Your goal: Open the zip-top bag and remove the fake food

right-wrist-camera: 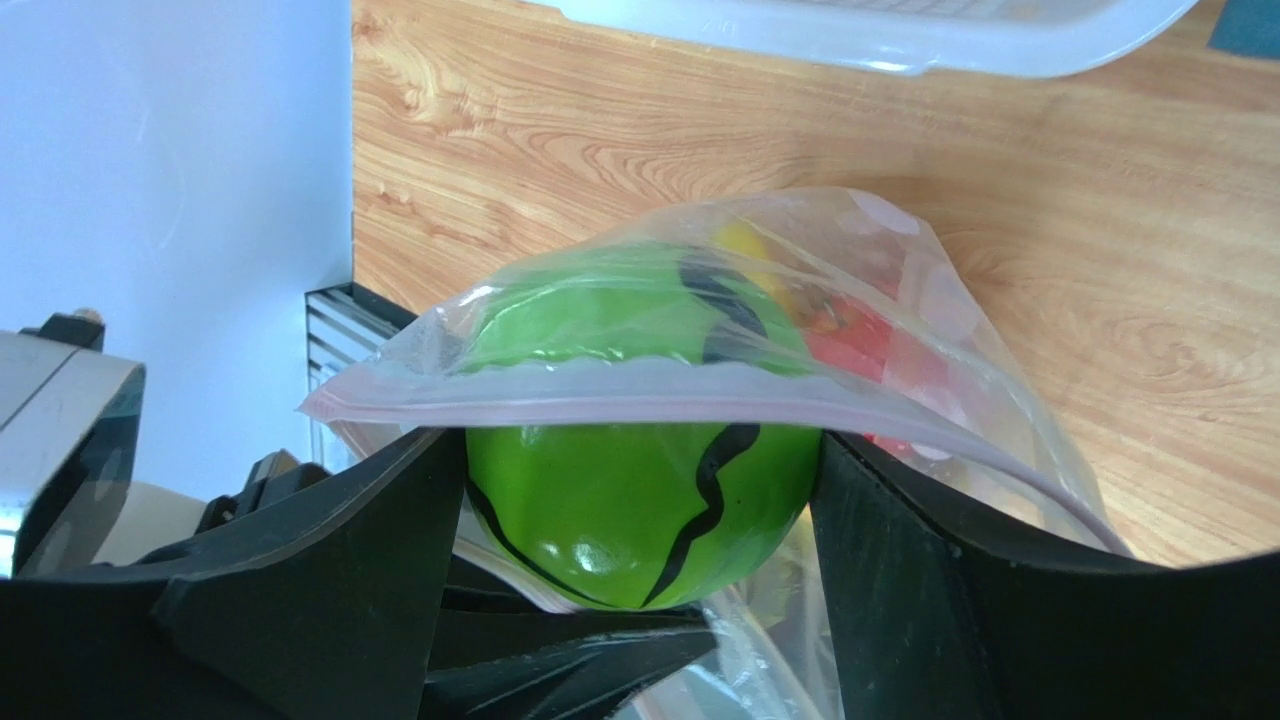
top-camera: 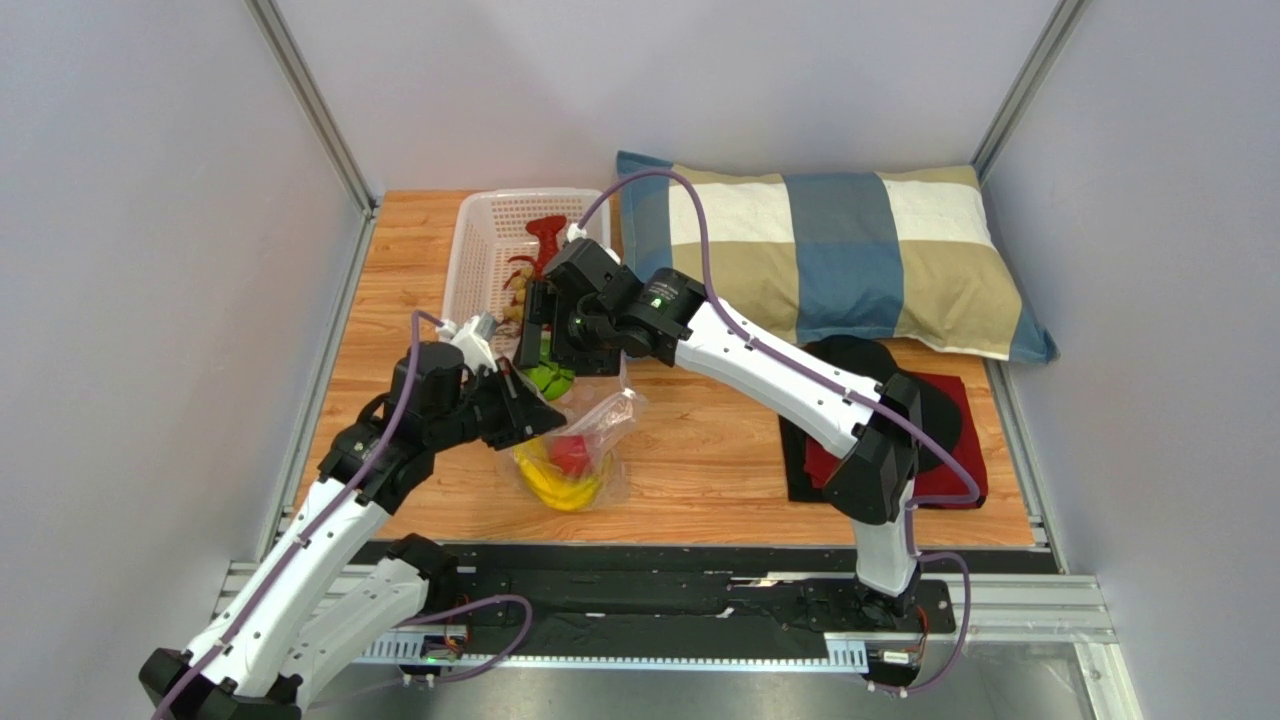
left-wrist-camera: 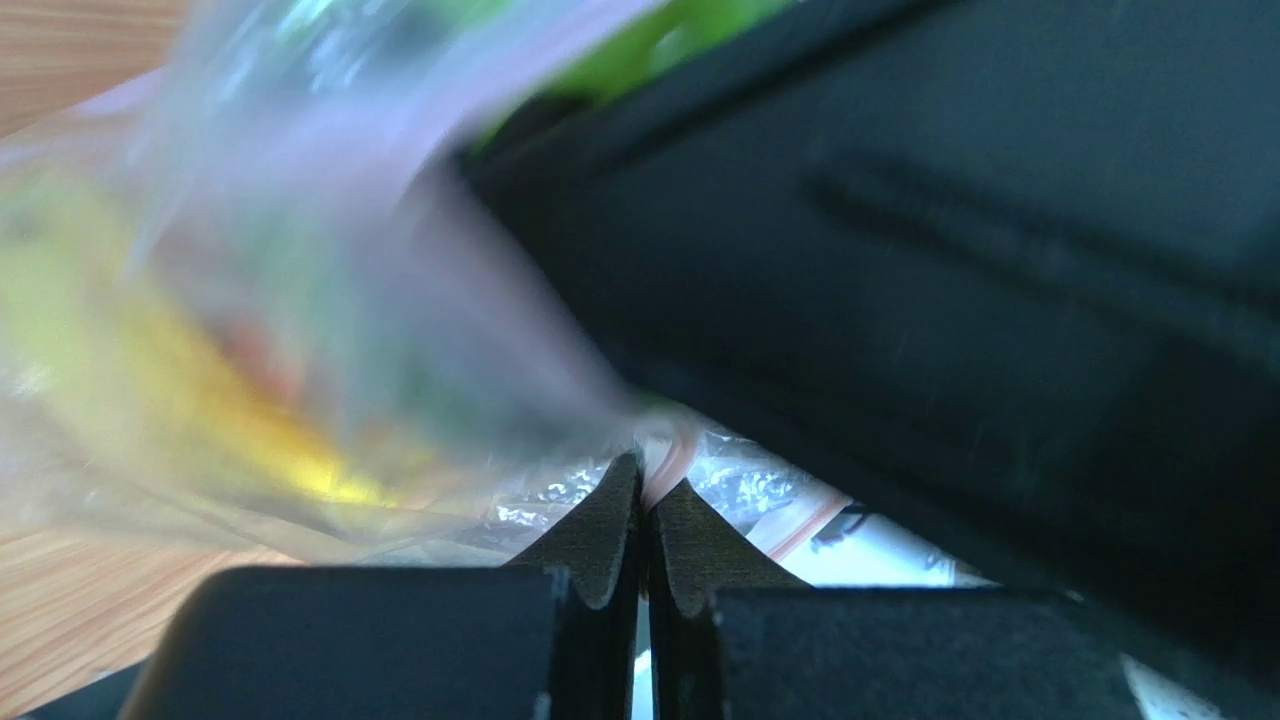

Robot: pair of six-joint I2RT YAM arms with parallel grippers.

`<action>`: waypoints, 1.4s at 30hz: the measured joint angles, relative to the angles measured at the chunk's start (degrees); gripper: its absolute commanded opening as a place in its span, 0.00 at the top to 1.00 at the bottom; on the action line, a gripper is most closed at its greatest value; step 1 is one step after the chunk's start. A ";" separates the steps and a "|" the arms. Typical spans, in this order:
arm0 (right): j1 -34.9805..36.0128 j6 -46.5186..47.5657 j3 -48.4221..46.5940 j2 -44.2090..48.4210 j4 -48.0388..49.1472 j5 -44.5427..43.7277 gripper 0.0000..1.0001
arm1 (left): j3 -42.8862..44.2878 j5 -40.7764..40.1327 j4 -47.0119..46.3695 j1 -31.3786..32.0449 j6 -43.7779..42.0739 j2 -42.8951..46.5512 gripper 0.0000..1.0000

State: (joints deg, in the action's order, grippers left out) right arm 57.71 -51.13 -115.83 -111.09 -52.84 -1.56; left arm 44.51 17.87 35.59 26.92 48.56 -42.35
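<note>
Green ball (right-wrist-camera: 601, 525) clamped in right gripper (right-wrist-camera: 628, 468) at zip-top bag (right-wrist-camera: 969, 368) mouth; left gripper (left-wrist-camera: 646, 510) pinches the bag

Grey panel walls (top-camera: 661, 75), wooden tabletop (top-camera: 721, 450), aluminium corner posts (top-camera: 311, 98), even light.

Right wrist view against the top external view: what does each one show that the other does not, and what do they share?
Only the right wrist view shows the right end effector clamped on both sides of the green ball, the ball's black stripes, and the zip strip of the bag lying across it. Only the top external view shows the black and red mats, the toys inside the basket, and the left end effector at the bag. Both show the bag, the basket's white rim and the wooden table.
</note>
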 measured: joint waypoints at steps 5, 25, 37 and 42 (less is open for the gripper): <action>0.07 -1.14 -1.27 -0.15 -1.20 -2.05 1.00 | 1.60 1.92 -1.99 0.00 1.70 -4.61 1.00; -2.25 16.17 8.87 21.57 2.82 0.63 1.00 | -0.22 -9.25 8.41 -1.18 -0.17 1.07 1.00; -13.51 22.80 -10.01 -12.20 14.14 5.66 1.00 | -0.20 -8.68 9.97 -1.18 -2.91 1.38 1.00; -15.26 24.30 -11.43 -21.16 13.31 6.73 0.47 | -0.15 -7.78 10.12 -1.18 -4.42 3.80 1.00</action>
State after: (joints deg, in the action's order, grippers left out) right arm 42.46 -26.83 -127.26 -132.25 -39.53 5.17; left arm 44.36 10.09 45.71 25.74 44.14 -38.54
